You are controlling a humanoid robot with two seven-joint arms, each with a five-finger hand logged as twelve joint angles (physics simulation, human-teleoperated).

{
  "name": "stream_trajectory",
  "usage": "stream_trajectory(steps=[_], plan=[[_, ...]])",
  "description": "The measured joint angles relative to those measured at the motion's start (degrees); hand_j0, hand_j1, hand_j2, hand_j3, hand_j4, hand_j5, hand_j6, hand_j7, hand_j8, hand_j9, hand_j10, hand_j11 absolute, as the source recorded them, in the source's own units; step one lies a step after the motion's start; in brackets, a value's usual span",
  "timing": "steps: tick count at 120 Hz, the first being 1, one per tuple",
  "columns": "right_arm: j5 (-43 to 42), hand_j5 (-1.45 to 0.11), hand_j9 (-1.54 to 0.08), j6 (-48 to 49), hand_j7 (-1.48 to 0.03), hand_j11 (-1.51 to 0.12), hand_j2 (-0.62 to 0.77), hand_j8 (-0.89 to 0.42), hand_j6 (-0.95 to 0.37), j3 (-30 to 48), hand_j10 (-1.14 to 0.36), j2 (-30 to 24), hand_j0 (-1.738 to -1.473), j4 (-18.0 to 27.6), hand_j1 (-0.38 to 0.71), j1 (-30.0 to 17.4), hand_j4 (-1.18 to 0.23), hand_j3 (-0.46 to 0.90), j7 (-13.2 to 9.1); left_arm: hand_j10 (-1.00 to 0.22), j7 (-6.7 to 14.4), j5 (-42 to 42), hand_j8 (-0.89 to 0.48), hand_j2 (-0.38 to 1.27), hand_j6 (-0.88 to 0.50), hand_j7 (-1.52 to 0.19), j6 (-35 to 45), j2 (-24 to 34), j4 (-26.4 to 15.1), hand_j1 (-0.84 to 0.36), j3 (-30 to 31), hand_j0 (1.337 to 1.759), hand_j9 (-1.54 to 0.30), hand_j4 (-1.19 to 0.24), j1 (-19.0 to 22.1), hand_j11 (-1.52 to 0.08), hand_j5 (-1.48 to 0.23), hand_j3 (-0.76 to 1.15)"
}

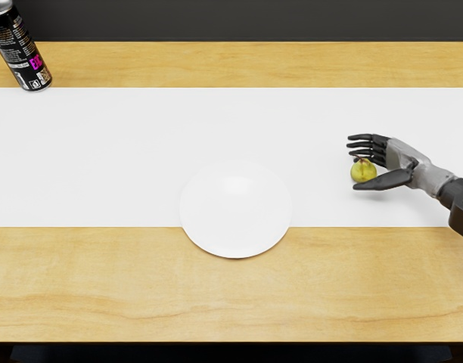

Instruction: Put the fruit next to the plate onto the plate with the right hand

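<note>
Head view: a small yellow-green fruit [363,171] is set on the tabletop [231,291], well right of the white plate [235,234]. It is bracketed by the right hand [384,157], fingers stretched apart and not yet clamped. Grasping step judged in hand; closure, lift and leftward carry are required next.

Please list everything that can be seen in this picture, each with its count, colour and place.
table: one, light wood, fills the view
strip: one, white, across the table's middle
plate: one, white, centre, partly on the strip and partly on the wood
can: one, black with pink print, far left corner
fruit: one, yellow-green, on the strip, right of the plate and apart from it
right hand: one, dark grey, from the right edge, open around the fruit, fingers behind it, thumb in front
</note>
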Motion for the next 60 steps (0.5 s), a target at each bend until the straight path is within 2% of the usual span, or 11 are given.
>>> stream_trajectory(steps=[24, 60], plan=[[0.0, -0.49, -0.49, 0.0, -0.49, -0.47, -0.07, -0.38, -0.38, -0.4, -0.37, 0.0, -1.658, 0.0, 0.1, 0.0, -0.38, 0.0, 0.0, 0.0, 0.0, 0.0, 0.0, 0.0, 0.0, 0.0, 0.0, 0.0, 0.0, 0.35, 0.0, 1.658, 0.0, 0.0, 0.0, 0.0, 0.0, 0.0], [0.3, -0.6, -0.6, 0.3, -0.61, -0.64, -0.09, -0.48, -0.47, -0.8, -0.25, 0.0, -1.658, 0.0, 0.21, 0.0, -0.48, 0.0, 0.1, 0.0, 0.0, 0.0, 0.0, 0.0, 0.0, 0.0, 0.0, 0.0, 0.0, 0.35, 0.0, 1.658, 0.0, 0.0, 0.0, 0.0, 0.0, 0.0]])
